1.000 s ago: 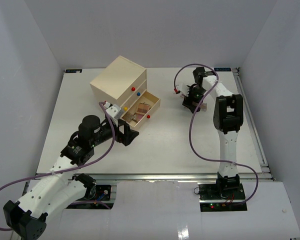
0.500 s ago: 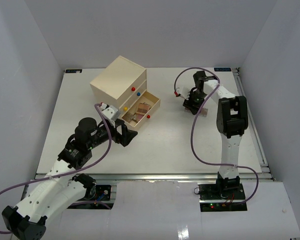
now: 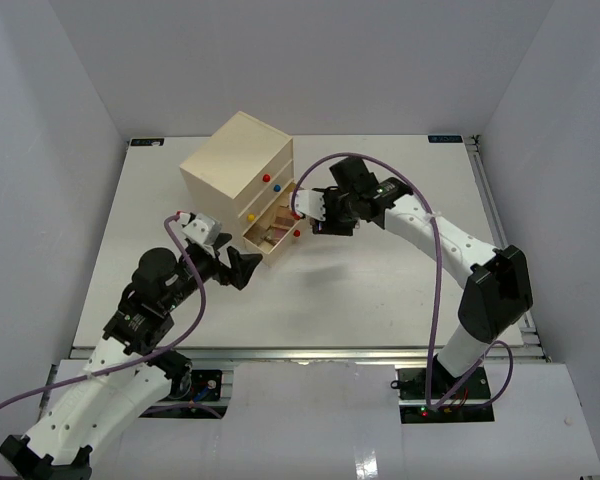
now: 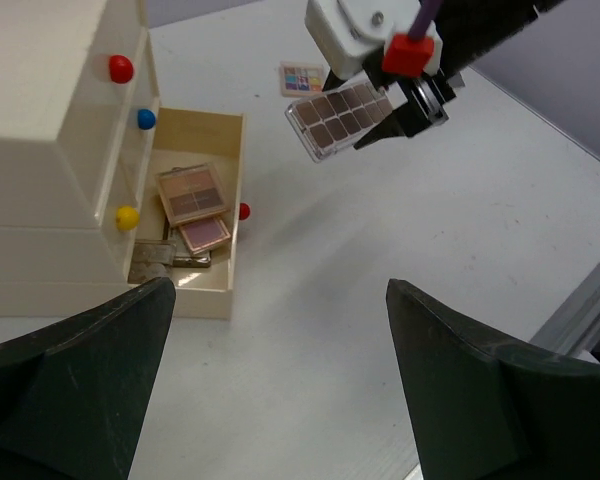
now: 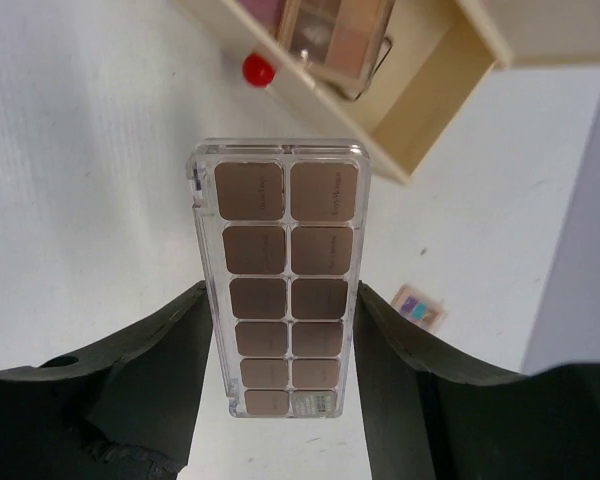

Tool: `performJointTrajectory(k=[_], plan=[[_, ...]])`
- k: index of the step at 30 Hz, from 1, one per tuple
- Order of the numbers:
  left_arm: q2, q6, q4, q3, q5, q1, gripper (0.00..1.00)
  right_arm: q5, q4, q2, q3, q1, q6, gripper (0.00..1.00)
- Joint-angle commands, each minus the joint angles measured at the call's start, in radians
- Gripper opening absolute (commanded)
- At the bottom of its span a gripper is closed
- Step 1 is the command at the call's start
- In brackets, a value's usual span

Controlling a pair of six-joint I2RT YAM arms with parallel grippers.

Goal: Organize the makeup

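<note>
My right gripper [image 3: 318, 214] is shut on a long clear palette of brown squares [image 5: 280, 280], gripped by its long edges. It hangs in the air just right of the open bottom drawer [image 4: 202, 298] of the cream chest [image 3: 238, 165]. In the left wrist view the palette [image 4: 342, 117] tilts above the table. Inside the drawer lie a brown-toned palette [image 4: 192, 193], a pink one [image 4: 204, 234] and a silver item partly hidden under them. My left gripper [image 4: 280, 300] stands open and empty over bare table, near the drawer's front.
A small multicoloured palette [image 4: 302, 77] lies flat on the table behind the right gripper; it also shows as a little square [image 5: 418, 308] in the right wrist view. The drawer's red knob [image 4: 243, 211] juts toward the right gripper.
The right gripper closed on the brown palette at the far right and swung it left to the open drawer. The left arm rose slightly.
</note>
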Motion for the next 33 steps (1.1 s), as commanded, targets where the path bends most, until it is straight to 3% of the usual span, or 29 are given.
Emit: performJointTrajectory(k=[1,5,11,14,18,26,29,33], plan=[[-0.089,0.003,0.026,-0.021,-0.176,0.008,0.98,0.208,0.188,0.000,-0.022,0.111,-0.129,0.15],[-0.154,0.003,0.034,-0.034,-0.256,0.010,0.98,0.328,0.293,0.070,0.001,0.201,-0.248,0.17],[-0.196,0.003,0.039,-0.044,-0.315,0.010,0.98,0.383,0.376,0.200,0.089,0.254,-0.377,0.25],[-0.191,0.003,0.038,-0.042,-0.312,0.012,0.98,0.402,0.397,0.268,0.117,0.263,-0.411,0.39],[-0.183,0.005,0.038,-0.044,-0.305,0.013,0.98,0.412,0.457,0.299,0.116,0.265,-0.430,0.68],[-0.144,0.003,0.046,-0.044,-0.256,0.013,0.98,0.424,0.478,0.296,0.118,0.268,-0.404,0.91],[-0.130,0.003,0.038,-0.037,-0.213,0.013,0.98,0.426,0.478,0.261,0.111,0.265,-0.356,0.91],[-0.137,0.003,0.049,-0.043,-0.214,0.015,0.98,0.401,0.456,0.197,0.141,0.230,-0.167,0.97]])
